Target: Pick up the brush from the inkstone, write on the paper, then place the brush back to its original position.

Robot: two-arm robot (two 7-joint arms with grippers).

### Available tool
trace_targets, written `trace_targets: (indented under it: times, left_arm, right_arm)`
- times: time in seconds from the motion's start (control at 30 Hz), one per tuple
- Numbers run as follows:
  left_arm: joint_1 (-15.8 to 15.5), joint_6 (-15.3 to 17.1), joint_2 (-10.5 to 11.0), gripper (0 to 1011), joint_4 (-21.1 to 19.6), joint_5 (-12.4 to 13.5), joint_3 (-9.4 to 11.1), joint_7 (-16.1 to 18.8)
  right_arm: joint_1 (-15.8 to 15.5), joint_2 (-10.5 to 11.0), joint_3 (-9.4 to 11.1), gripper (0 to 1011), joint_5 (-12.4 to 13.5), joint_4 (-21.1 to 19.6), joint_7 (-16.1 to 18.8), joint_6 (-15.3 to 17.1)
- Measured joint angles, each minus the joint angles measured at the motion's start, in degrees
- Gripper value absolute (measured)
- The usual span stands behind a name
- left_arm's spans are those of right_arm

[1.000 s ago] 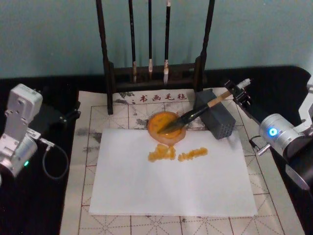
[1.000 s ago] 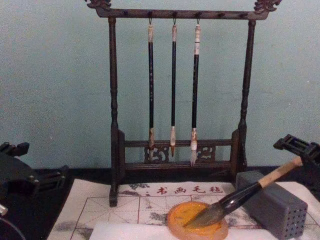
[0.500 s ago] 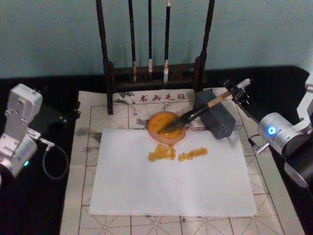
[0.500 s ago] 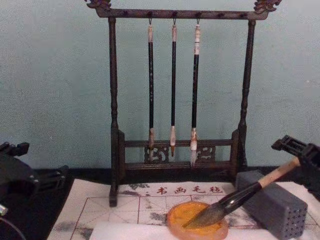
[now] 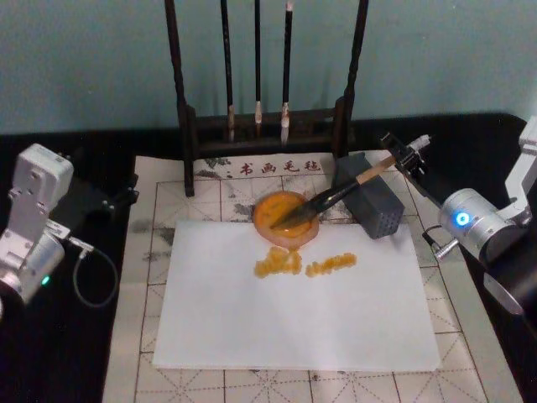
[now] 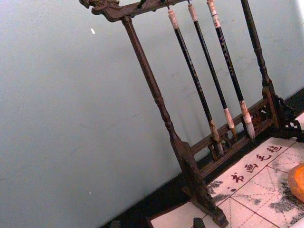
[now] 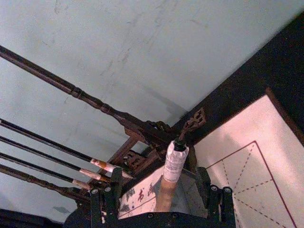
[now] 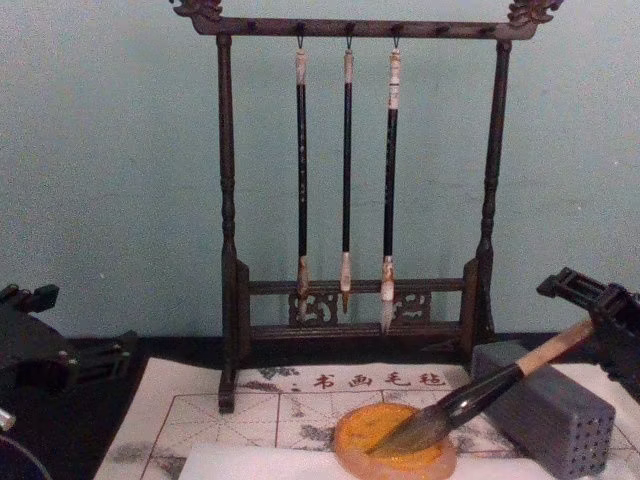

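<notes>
Brush point(image 5: 336, 195) tuft in inkstone point(image 5: 270, 211), shaft slants rightward — capped end between jaws of right gripper point(image 5: 404, 157), jaws apart, apparently not touching; left gripper point(image 5: 99, 200) parked left.

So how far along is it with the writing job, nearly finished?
No, only at the start. As it stands: orange strokes lie on the paper, and the brush rests with its tuft in the inkstone, shaft leaning on the grey block. In hand: the right gripper sits around the brush's top end, fingers apart, not clamping. Left: closing on the brush, lifting it, writing and putting it back. The left gripper is parked left of the mat.
</notes>
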Motion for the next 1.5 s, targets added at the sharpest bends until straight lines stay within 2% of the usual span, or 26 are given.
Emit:
trace_targets:
  times: [0.13, 0.57, 0.7, 0.8, 1.0, 1.03, 1.07, 1.27, 1.33, 1.43, 1.5]
  left_arm:
    - [0.00, 0.00, 0.00, 1001, 0.00, 0.00, 0.00, 0.00]
    - [0.00, 0.00, 0.00, 1001, 0.00, 0.00, 0.00, 0.00]
    - [0.00, 0.00, 0.00, 1001, 0.00, 0.00, 0.00, 0.00]
    - [0.00, 0.00, 0.00, 1001, 0.00, 0.00, 0.00, 0.00]
    - [0.00, 0.00, 0.00, 1001, 0.00, 0.00, 0.00, 0.00]
    - [0.00, 0.00, 0.00, 1001, 0.00, 0.00, 0.00, 0.00]
    - [0.00, 0.00, 0.00, 1001, 0.00, 0.00, 0.00, 0.00]
    - [0.00, 0.00, 0.00, 1001, 0.00, 0.00, 0.00, 0.00]
    - [0.00, 0.00, 0.00, 1001, 0.00, 0.00, 0.00, 0.00]
    - [0.00, 0.00, 0.00, 1001, 0.00, 0.00, 0.00, 0.00]
    - [0.00, 0.00, 0.00, 1001, 0.00, 0.00, 0.00, 0.00]
  right_arm:
    - [0.47, 0.35, -0.62, 1002, 0.08, 0.57, 0.84, -0.19]
    - [0.32, 0.21, -0.36, 1002, 0.08, 0.38, 0.56, -0.13]
    - [0.28, 0.20, -0.31, 953, 0.08, 0.34, 0.50, -0.12]
    - [0.27, 0.18, -0.30, 888, 0.08, 0.31, 0.47, -0.11]
    - [0.23, 0.15, -0.26, 695, 0.07, 0.26, 0.43, -0.08]
    - [0.23, 0.15, -0.25, 695, 0.07, 0.26, 0.43, -0.08]
    - [0.23, 0.14, -0.25, 635, 0.06, 0.25, 0.42, -0.08]
    - [0.20, 0.13, -0.20, 471, 0.05, 0.21, 0.39, -0.05]
    - [0.19, 0.13, -0.20, 373, 0.05, 0.21, 0.38, -0.04]
    - [0.18, 0.13, -0.20, 315, 0.04, 0.21, 0.38, -0.04]
    - [0.18, 0.13, -0.20, 234, 0.02, 0.21, 0.38, -0.04]
